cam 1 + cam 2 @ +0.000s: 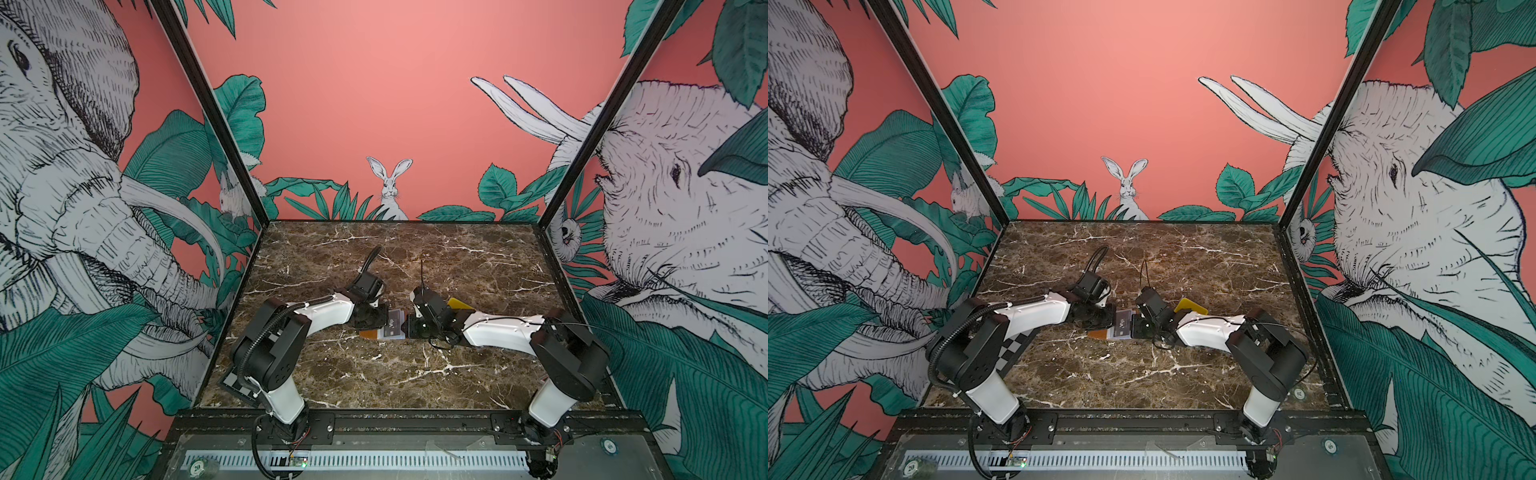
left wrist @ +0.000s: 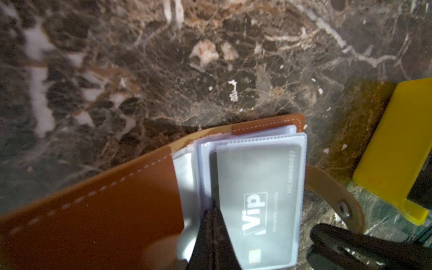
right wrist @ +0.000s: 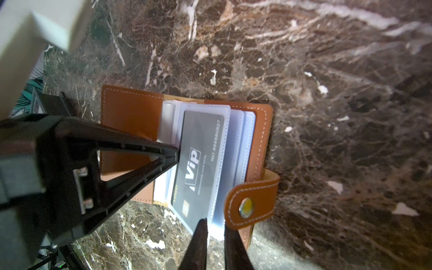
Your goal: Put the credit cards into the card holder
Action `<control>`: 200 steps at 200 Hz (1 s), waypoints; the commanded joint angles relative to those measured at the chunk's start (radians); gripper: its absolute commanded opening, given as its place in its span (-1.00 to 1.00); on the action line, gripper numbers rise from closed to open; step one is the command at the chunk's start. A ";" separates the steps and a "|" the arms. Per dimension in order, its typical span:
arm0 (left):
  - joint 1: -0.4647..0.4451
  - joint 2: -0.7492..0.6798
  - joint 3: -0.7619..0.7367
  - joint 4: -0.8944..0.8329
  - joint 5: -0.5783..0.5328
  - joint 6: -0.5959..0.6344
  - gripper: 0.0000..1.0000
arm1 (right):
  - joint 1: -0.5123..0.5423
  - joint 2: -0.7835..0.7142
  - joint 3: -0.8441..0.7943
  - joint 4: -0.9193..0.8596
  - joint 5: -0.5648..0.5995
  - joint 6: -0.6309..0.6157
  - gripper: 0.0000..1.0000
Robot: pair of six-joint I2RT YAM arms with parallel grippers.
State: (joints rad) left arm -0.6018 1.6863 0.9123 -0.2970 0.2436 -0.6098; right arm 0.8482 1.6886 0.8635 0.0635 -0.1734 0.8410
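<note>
Currently: credit card [image 3: 201,149], thin, stiff, slick and light, mostly inside card holder's [image 3: 131,117] top clear sleeve [image 3: 205,108]; holder lies open on worktop [image 3: 327,93], centre frame. My left tool [image 3: 175,154] is closed against card's long edge; right tool [image 3: 216,233] slightly parted at sleeve's corner. Best gripped by edges.

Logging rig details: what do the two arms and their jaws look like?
The left arm and right arm have white shells between bulky black joints. A ribbed black hose runs along the left one; a thin black wire along the right. The jaws are black, tapering to points, with open triangular frames.
</note>
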 commanded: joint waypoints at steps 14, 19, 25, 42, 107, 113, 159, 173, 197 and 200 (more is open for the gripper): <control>-0.004 -0.011 -0.024 -0.033 -0.009 -0.008 -0.95 | -0.013 0.024 0.022 0.044 -0.023 0.018 -0.61; -0.004 -0.011 -0.025 -0.030 -0.008 -0.008 -0.95 | -0.014 0.026 0.022 0.047 -0.027 0.020 -0.61; -0.004 -0.010 -0.025 -0.029 -0.008 -0.008 -0.95 | -0.015 0.029 0.023 0.050 -0.031 0.020 -0.60; -0.004 -0.008 -0.024 -0.026 -0.004 -0.009 -0.95 | -0.017 0.037 0.024 0.056 -0.042 0.023 -0.60; -0.003 -0.013 -0.037 0.001 0.016 -0.020 -0.96 | -0.018 0.078 0.027 0.129 -0.105 0.024 -0.59; -0.002 -0.014 -0.041 0.011 0.022 -0.023 -0.95 | -0.018 0.082 0.031 0.134 -0.112 0.022 -0.60; 0.014 -0.030 -0.092 0.156 0.134 -0.067 -0.94 | -0.018 0.092 0.048 0.115 -0.085 0.019 -0.68; 0.017 -0.030 -0.112 0.214 0.171 -0.085 -0.94 | -0.018 0.098 0.066 0.080 -0.067 0.016 -0.73; 0.025 -0.045 -0.134 0.279 0.215 -0.115 -0.90 | -0.020 0.085 0.076 0.036 -0.042 0.007 -0.78; 0.026 -0.049 -0.136 0.281 0.218 -0.116 -0.90 | -0.021 0.081 0.078 0.031 -0.038 0.005 -0.78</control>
State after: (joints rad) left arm -0.5835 1.6825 0.8131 -0.0910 0.3885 -0.6819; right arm 0.8345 1.7741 0.9199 0.1402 -0.2546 0.8627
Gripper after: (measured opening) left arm 0.046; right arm 0.121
